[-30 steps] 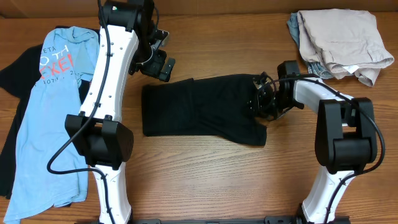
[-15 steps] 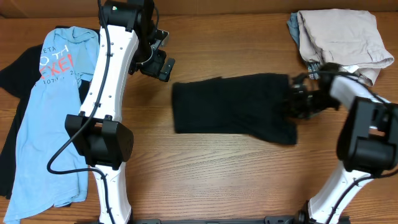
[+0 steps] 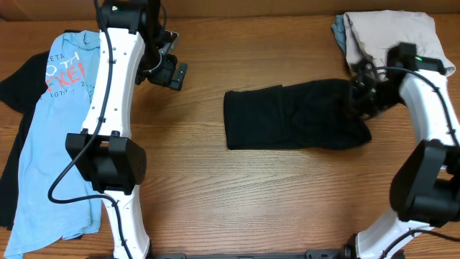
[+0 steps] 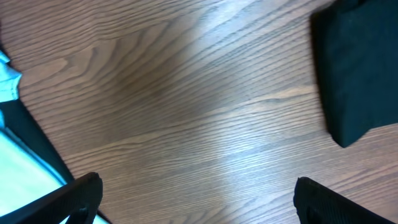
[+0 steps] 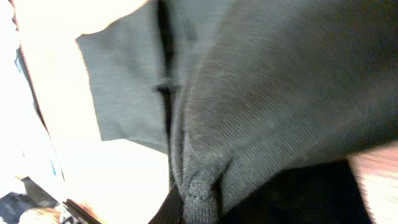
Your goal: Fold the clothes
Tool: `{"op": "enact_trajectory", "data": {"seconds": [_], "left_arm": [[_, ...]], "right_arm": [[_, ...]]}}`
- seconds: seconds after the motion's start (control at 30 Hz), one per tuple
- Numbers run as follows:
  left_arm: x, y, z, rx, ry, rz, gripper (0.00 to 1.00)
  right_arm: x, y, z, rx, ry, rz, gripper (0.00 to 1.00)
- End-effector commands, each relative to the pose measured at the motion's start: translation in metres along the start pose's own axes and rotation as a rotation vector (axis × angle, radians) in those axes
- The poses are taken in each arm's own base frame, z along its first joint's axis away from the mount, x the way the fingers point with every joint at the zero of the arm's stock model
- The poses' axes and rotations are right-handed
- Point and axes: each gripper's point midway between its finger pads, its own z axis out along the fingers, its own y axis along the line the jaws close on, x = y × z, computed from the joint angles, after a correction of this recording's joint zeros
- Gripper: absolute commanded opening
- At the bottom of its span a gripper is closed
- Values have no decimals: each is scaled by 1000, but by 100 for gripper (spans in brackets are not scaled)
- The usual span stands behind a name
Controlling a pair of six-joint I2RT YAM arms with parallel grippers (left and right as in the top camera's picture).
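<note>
Quick status from us. The black garment is partly lifted off the counter. It's a bit right of the middle of the overhead frame, with its long side running left to right. Its right end is rumpled and bunched up where the right pincer holds it up. The right wrist view gives us mostly the black garment pressed up to the lens, with a puckered seam near the bottom. The fingers themselves are buried in cloth. Going by the bunching, we read that pincer as clenched on the garment's right end.

The left pincer hangs in the upper left part of the overhead frame, over bare wood and well apart from the black garment. Its wrist view shows the two fingers in the bottom corners, spread wide with nothing between them, so it's released. That view also catches the garment's left end in its upper right corner.

Along the left edge of the overhead frame, a light blue T-shirt with red and white lettering lies spread out on top of a dark garment. In the upper right corner there's a loose heap of beige clothes, and the right arm crosses in front of its lower edge.
</note>
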Motion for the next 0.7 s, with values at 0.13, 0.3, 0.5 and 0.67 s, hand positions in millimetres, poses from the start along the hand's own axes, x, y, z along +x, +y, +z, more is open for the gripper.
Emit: {"op": "enact_trajectory", "data": {"seconds": [0.13,0.3,0.5,0.67], "left_arm": [[-7,10,-10,-20,-49,-19,100],[-9,10,-10,-21,-56,-19,100],[-12,10,-10,-22,-70,-18,100],[-15,9,-10,-14,-83,-17,100]], "right_arm": [[-1,103,32,72,-14,-133,4],[7,155,75,155,-59,-212,4],[28,209,139,163,-68,-355,15],[39,222,172,152,-47,-410,100]]}}
